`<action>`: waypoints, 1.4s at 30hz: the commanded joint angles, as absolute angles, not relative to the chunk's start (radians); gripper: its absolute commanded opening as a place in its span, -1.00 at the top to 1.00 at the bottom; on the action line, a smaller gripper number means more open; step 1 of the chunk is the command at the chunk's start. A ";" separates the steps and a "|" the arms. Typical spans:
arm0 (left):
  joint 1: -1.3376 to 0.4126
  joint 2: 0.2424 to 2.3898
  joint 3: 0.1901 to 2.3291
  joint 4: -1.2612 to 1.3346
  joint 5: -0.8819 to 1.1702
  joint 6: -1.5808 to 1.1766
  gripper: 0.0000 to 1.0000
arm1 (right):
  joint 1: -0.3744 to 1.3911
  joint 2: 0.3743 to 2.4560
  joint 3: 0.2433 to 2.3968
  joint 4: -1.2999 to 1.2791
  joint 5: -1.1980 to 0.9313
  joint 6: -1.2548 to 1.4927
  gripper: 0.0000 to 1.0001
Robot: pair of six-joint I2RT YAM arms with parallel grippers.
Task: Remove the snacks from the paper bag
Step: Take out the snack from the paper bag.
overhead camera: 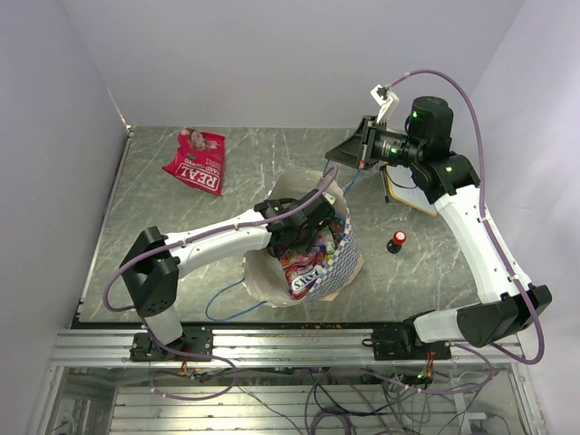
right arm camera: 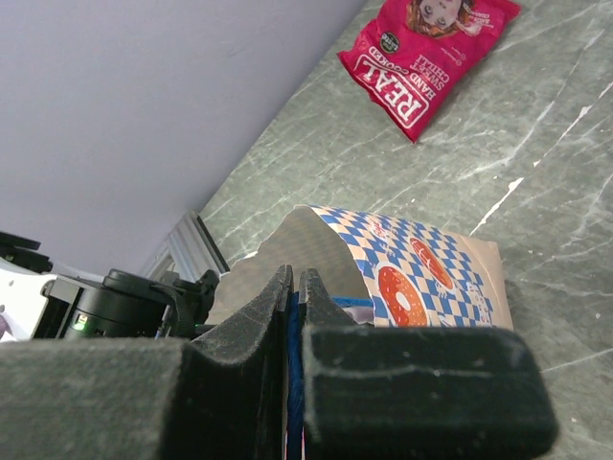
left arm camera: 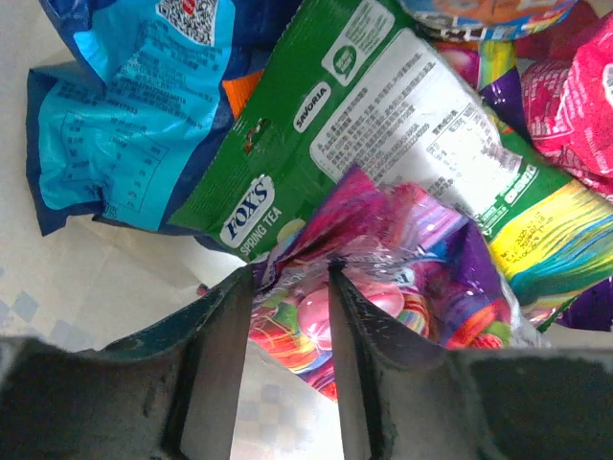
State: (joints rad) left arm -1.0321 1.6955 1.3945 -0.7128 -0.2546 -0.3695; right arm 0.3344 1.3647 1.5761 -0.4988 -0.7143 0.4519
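bench (overhead camera: 272, 154): smooth grey marbled stone-look, low sheen | paper bag (right arm camera: 421, 273): matt printed paper, creased | candy packets (left arm camera: 412, 230): glossy crinkled plastic film | red packet (overhead camera: 197, 161): shiny film | left hand (left arm camera: 289, 273) fingers (left arm camera: 218, 359): dark, matt, grainy

White arms (overhead camera: 227, 237) with black joints, purple cables (overhead camera: 441, 72), dark matte fingers (left arm camera: 215, 364).

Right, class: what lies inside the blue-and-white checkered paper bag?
A green Fox's tea packet, a blue packet, pink-purple candy bags and the left gripper. Anything underneath is hidden.
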 commanded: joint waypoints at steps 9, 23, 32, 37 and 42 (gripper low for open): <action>-0.980 1.663 1.378 -0.663 -0.113 -0.239 -0.59 | 0.340 1.325 1.618 -0.450 -0.749 0.454 1.00; -0.910 1.689 1.294 -0.551 0.140 -0.209 -0.93 | 0.339 1.322 1.616 -0.453 -0.747 0.454 1.00; -0.911 1.639 1.251 -0.562 0.155 -0.230 0.09 | 0.339 1.319 1.608 -0.452 -0.746 0.452 1.00; -0.912 1.563 1.300 -0.619 0.113 -0.261 0.86 | 0.339 1.308 1.595 -0.462 -0.709 0.447 1.00; -0.912 1.430 1.345 -0.660 0.049 -0.290 0.86 | 0.339 1.283 1.580 -0.492 -0.637 0.431 1.00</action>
